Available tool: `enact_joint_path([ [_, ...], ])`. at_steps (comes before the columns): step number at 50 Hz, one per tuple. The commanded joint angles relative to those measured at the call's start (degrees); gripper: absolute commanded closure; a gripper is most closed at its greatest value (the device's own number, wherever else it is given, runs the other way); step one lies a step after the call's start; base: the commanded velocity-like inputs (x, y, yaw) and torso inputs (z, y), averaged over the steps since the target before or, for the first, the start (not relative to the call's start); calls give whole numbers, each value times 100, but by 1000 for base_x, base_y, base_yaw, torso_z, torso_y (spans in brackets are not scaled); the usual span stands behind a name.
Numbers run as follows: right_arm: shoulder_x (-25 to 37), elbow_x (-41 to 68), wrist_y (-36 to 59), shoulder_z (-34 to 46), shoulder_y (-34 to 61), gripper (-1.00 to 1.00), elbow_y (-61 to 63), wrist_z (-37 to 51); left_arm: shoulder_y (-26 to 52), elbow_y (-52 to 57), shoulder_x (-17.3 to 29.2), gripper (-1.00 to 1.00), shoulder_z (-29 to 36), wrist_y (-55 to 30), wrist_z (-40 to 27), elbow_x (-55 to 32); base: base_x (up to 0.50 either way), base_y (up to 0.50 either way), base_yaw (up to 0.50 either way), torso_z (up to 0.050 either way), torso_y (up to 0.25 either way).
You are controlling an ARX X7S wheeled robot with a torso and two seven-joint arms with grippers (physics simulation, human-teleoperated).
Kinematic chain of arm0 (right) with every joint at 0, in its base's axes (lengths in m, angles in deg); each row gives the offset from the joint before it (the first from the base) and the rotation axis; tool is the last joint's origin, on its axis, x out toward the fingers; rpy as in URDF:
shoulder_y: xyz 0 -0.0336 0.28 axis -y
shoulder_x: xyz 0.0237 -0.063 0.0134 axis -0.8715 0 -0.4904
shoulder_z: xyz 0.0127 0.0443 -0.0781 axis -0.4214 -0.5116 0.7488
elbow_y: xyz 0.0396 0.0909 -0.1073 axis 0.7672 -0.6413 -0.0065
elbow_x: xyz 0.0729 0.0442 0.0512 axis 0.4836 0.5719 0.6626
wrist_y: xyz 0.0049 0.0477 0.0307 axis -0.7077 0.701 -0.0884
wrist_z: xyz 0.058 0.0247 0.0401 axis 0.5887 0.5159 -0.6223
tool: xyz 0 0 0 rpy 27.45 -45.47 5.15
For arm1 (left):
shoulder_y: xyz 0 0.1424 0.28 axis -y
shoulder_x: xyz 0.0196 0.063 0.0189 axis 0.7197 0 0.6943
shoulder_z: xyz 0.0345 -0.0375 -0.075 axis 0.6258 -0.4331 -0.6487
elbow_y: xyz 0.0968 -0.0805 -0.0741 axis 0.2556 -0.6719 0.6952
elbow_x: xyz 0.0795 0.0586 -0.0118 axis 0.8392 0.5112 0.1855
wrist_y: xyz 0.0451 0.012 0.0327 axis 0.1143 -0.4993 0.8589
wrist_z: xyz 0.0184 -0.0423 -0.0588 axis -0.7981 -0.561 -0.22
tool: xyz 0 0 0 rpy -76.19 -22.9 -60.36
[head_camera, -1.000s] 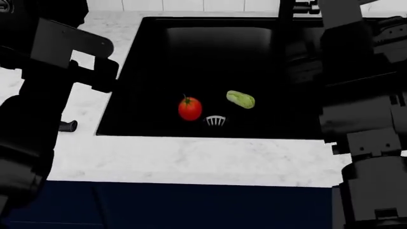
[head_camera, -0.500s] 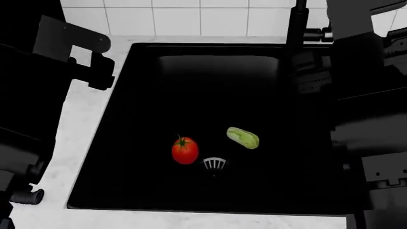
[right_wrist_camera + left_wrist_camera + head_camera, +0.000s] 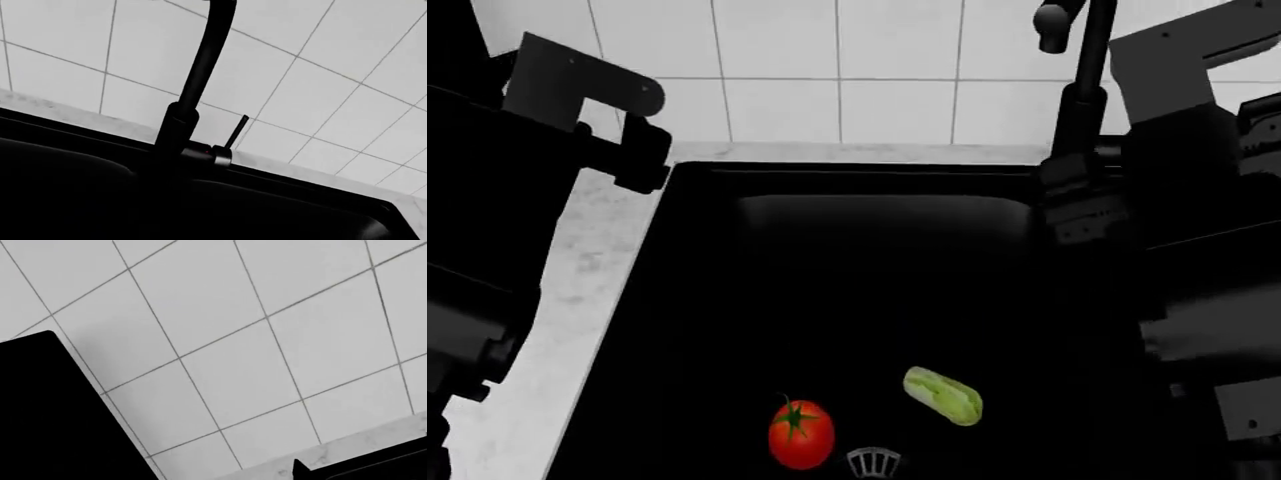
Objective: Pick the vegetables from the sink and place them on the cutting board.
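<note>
The red tomato (image 3: 801, 434) and the pale green napa cabbage (image 3: 944, 395) lie on the floor of the black sink (image 3: 868, 260), either side of a silver drain grate (image 3: 874, 463). They are apart, at the bottom of the head view. My left arm's dark end (image 3: 627, 150) hangs above the sink's left rim. My right arm's dark end (image 3: 1081, 195) hangs by the faucet (image 3: 1084, 70), well above the vegetables. Neither gripper's jaws can be made out in any view. The cutting board is out of view.
White marble counter (image 3: 574, 270) runs along the sink's left side. A white tiled wall (image 3: 841, 70) stands behind. The right wrist view shows the black faucet (image 3: 200, 75) with its lever (image 3: 235, 132) close ahead. The left wrist view shows wall tiles (image 3: 253, 340).
The head view has swung upward: sink and vegetables slid down the frame, wall tiles and faucet top came into view. The vegetables kept their places by the drain.
</note>
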Motion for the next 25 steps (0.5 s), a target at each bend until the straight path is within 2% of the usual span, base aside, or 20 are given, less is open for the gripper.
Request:
enact_joint_path([
  [1, 358, 88, 845, 565, -17, -100, 725, -925, -303, 727, 67, -100, 135, -16, 595, 69, 0, 0, 0, 0, 0],
  [4, 827, 272, 1366, 1017, -32, -100, 1489, -1453, -416, 1021, 174, -100, 330, -64, 1102, 61, 0, 0, 0, 0, 0],
  [10, 1307, 377, 2054, 774, -150, -100, 2295, -1416, -296, 643, 168, -100, 358, 216, 1082, 66, 0, 0, 0, 0, 0],
  [14, 1622, 455, 2309, 1077, -125, -100, 2655, -1608, -291, 622, 189, -100, 377, 245, 1181, 34, 0, 0, 0, 0, 0],
  [17, 1926, 648, 2418, 1506, 11, -100, 3117, -2005, -516, 1326, 349, -100, 425, 96, 1716, -136, 0, 0, 0, 0, 0],
  [22, 2237, 858, 2526, 1851, 30, -100, 3688, -2332, -748, 1687, 523, -100, 783, 264, 2607, -199, 0, 0, 0, 0, 0],
  [25, 2570, 1151, 2705, 2123, 127, -100, 4322, -2695, -1180, 2979, 941, -100, 1063, -56, 3565, -416, 0, 0, 0, 0, 0],
])
